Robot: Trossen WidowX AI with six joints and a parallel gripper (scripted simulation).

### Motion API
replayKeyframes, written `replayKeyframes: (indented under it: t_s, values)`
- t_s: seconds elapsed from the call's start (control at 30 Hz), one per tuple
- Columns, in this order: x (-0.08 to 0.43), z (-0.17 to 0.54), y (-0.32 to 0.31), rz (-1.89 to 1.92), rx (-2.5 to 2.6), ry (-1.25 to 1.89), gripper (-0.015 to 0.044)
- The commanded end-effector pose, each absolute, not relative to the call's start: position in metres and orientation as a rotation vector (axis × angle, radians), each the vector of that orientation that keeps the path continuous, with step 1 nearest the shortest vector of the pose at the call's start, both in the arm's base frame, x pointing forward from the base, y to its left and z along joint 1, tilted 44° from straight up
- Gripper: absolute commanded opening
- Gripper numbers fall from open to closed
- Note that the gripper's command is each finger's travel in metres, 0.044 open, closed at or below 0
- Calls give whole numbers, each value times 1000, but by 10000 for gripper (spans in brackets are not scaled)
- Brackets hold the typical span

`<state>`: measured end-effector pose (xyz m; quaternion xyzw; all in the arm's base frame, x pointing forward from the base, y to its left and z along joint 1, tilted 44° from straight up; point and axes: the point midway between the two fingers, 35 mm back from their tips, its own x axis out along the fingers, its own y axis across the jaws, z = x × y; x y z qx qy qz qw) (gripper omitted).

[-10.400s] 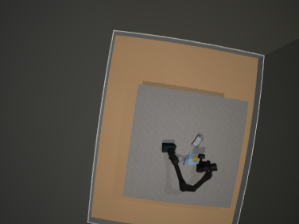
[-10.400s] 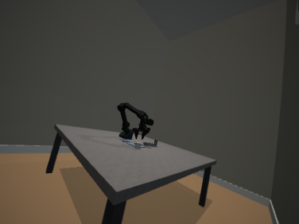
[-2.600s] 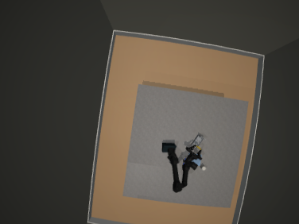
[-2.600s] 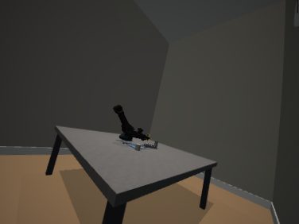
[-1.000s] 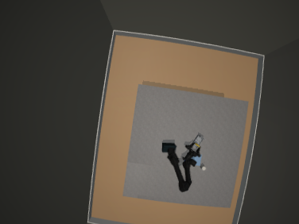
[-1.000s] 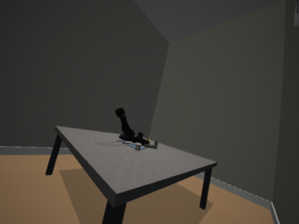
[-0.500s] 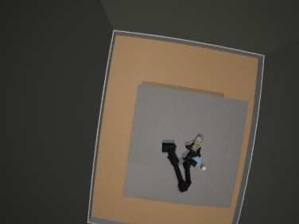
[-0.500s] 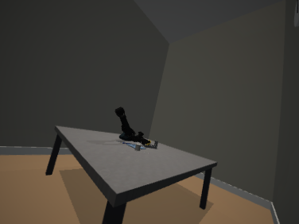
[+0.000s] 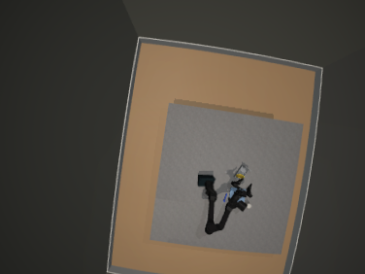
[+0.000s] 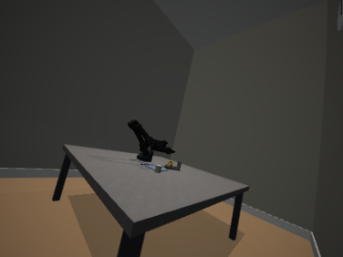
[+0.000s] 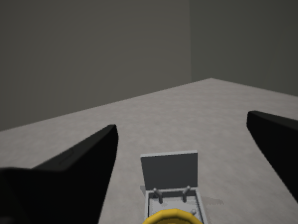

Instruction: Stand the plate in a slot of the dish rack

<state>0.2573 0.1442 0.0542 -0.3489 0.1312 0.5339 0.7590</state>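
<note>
The yellow plate (image 9: 240, 176) (image 10: 170, 163) (image 11: 173, 218) is at the near end of the grey dish rack (image 9: 243, 169) (image 10: 179, 166) (image 11: 170, 172). In the wrist view only its curved top rim shows, at the bottom edge, in front of the rack's pegs and raised back panel. In the exterior view it looks raised and tilted; its lower part and its seat between the rails are hidden or too small to tell. My gripper (image 9: 245, 183) (image 10: 173, 151) (image 11: 180, 124) is wide open and empty. It hangs above the plate and rack, clear of both.
A light-blue flat thing (image 9: 233, 193) (image 10: 151, 167) lies under the arm, with a small dark-blue thing (image 9: 225, 197) beside it. A whitish round thing (image 9: 248, 206), a short grey cylinder (image 10: 158, 169) in the exterior view, stands nearby. The arm's base (image 9: 206, 180) stands on the grey table (image 9: 194, 136) (image 10: 182, 196).
</note>
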Motion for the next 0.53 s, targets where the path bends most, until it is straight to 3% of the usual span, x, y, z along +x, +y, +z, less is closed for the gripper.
replayKeyframes:
  t_s: [0.0, 0.5]
  values:
    - [257, 57, 148, 1157, -748, 314, 400]
    - [248, 50, 160, 1017, -625, 782, 400]
